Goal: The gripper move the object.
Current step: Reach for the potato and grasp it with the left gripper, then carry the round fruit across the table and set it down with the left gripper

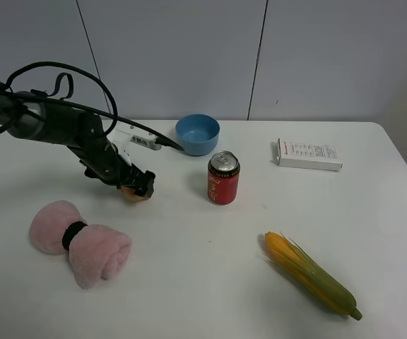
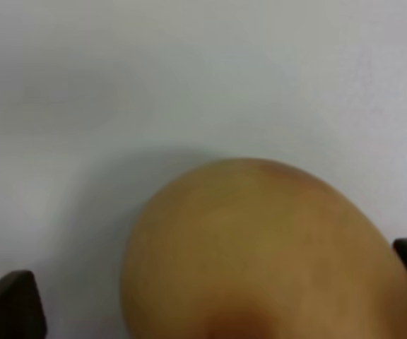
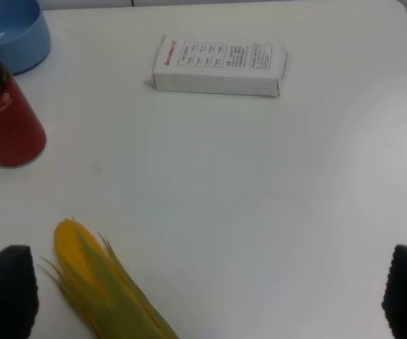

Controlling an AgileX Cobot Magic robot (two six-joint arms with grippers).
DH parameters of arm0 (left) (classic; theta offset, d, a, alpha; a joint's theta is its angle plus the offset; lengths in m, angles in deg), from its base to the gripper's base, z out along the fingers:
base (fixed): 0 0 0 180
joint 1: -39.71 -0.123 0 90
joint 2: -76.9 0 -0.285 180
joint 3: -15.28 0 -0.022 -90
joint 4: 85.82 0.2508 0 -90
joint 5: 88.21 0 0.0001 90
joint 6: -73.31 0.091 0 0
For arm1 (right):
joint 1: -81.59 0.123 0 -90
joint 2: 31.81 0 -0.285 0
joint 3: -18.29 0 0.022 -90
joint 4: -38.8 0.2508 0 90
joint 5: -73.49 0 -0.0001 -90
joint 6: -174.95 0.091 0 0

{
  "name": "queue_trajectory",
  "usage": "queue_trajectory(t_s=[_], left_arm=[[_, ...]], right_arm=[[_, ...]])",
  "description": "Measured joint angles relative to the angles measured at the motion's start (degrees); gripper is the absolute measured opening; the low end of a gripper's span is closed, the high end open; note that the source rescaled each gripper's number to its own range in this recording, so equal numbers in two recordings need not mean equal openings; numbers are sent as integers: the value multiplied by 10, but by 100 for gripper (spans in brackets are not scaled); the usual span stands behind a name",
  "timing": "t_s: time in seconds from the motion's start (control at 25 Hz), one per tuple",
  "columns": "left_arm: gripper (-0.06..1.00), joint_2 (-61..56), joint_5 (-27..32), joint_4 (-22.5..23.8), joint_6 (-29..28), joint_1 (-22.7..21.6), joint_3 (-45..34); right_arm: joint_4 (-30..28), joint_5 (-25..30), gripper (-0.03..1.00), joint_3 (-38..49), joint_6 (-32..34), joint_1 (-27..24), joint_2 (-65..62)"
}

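Tan-orange, the object point(image 2: 260, 254) sits on the worktop point(image 1: 210, 282) between the jaws of the left gripper point(image 1: 138, 186), which straddle it with a gap on one side, not clamped. Better to centre first, then squeeze gently so it cannot roll. The right gripper point(image 3: 207, 291) gapes wide, empty. Farther back, the blue bowl point(image 1: 197, 134) shows nothing inside.

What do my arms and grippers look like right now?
The left arm is dark grey, round-sectioned, with white lettering, looping black cables and a black left gripper. Of the right gripper, only black, rounded fingers show; its arm is out of view.
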Motion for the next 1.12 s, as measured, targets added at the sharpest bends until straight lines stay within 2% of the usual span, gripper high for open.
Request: queue_trajectory(t_s=[0.08, 0.32, 0.36, 0.4, 0.52, 0.64, 0.84, 0.96, 1.12], left_arm=[[86, 2, 0, 0, 0, 0, 0], [28, 1, 0, -1, 0, 1, 0], [28, 1, 0, -1, 0, 1, 0], [20, -2, 0, 1, 0, 1, 0], [5, -29, 15, 16, 0, 3, 0], [2, -93, 44, 26, 0, 6, 8], [1, -197, 118, 31, -4, 25, 87], [0, -216, 151, 31, -5, 53, 159], [0, -202, 164, 31, -6, 105, 248]], right_arm=[[0, 0, 100, 0, 0, 0, 0], [0, -1, 100, 0, 0, 0, 0], [0, -1, 100, 0, 0, 0, 0], [0, -1, 100, 0, 0, 0, 0], [0, -1, 100, 0, 0, 0, 0], [0, -1, 100, 0, 0, 0, 0], [0, -1, 100, 0, 0, 0, 0], [0, -1, 100, 0, 0, 0, 0], [0, -1, 100, 0, 0, 0, 0]])
